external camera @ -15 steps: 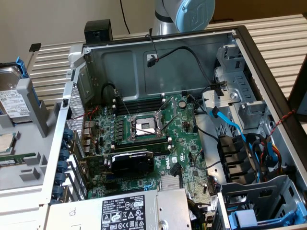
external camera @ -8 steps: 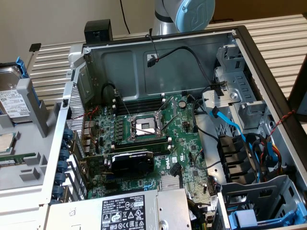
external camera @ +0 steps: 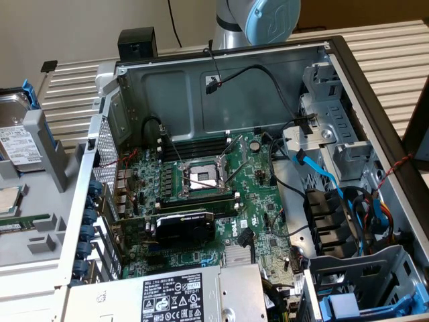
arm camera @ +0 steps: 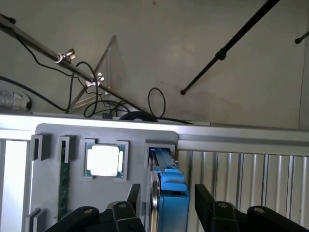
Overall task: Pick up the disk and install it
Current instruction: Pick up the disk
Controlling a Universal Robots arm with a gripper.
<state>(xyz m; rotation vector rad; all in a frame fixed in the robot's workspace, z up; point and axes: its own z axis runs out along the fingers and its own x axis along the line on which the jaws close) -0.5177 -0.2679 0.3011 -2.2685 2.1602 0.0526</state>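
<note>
Now: one silver-metal disk in blue plastic carrier (arm camera: 170, 203), upright in grey plastic tray (arm camera: 72, 133), nine o'clock of one open black computer case (external camera: 221, 174). Black gripper (arm camera: 167, 187) fingers apart, straddling disk. One square silver chip (arm camera: 104, 160) alongside. Slatted white table (external camera: 382, 47); beige wall (arm camera: 193, 48).

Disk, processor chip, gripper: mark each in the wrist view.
disk (arm camera: 171, 198): wrist view, on its blue carrier frame.
processor chip (arm camera: 103, 160): wrist view, middle of its silver lid.
gripper (arm camera: 166, 187): wrist view, midway between its open fingertips, either side of the disk.
</note>
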